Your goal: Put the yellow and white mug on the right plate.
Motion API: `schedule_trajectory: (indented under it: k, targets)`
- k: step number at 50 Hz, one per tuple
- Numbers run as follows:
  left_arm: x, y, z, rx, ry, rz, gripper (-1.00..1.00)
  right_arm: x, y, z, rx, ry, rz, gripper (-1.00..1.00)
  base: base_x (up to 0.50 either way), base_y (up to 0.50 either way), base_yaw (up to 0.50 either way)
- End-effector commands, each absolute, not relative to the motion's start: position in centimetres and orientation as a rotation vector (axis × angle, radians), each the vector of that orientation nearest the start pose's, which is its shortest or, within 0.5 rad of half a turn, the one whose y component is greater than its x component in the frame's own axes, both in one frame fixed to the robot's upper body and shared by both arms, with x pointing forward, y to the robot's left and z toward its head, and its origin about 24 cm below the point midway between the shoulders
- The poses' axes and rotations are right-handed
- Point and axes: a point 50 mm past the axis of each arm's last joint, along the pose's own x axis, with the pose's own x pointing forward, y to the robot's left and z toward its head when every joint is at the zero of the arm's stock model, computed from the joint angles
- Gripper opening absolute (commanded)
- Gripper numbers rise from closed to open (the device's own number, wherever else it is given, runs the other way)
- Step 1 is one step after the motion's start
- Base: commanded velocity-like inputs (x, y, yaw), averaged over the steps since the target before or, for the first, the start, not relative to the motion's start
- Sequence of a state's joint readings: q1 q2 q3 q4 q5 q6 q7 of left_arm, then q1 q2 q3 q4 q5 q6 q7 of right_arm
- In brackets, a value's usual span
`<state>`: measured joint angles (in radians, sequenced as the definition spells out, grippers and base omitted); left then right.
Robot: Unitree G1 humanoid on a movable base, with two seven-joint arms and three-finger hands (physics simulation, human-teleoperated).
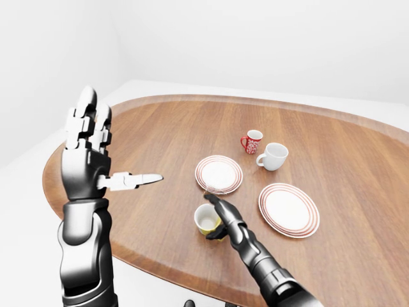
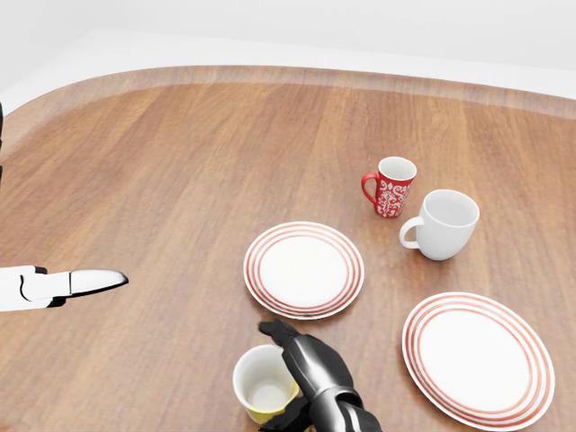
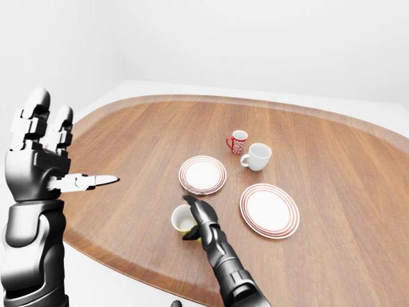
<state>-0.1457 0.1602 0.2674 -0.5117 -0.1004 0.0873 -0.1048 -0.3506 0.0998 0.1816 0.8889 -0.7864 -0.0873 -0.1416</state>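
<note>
Left hand (image 1: pixel 89 157): raised at left of left-eye view, fingers spread, empty. Yellow and white mug (image 2: pixel 263 384): upright near table (image 2: pixel 162 180) lower edge, below left plate (image 2: pixel 303 269). Right hand (image 2: pixel 306 364): against mug's right side, fingers wrapped partway; grip cannot be confirmed. Right plate (image 2: pixel 477 355): bare, well apart from mug.

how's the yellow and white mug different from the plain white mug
The yellow and white mug is white with a yellow lower part outside; the plain white ceramic mug is white all over. The yellow one sits at the head view's bottom with the right robot hand against it; the white one stands untouched beside the red patterned mug. Both stand upright and look empty.
</note>
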Motion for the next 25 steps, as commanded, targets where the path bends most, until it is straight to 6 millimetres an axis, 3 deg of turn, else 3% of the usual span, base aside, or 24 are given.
schedule_trajectory:
  k: [1, 13, 25]
  targets:
    - [23.7, 20.7, 19.3, 0.127, -0.589, 0.065, 0.88, 27.2, -6.2, -5.2, -0.826, 0.253, 0.386, -1.0, 0.0, 0.0, 0.0]
    - [23.8, 20.6, 19.3, 0.127, -0.585, 0.065, 0.89, 27.3, -6.3, -4.9, -0.823, 0.245, 0.373, -1.0, 0.0, 0.0, 0.0]
    - [23.7, 20.6, 19.5, 0.126, -0.595, 0.065, 0.88, 28.6, -7.9, -2.6, -0.846, 0.226, 0.296, -1.0, 0.0, 0.0, 0.0]
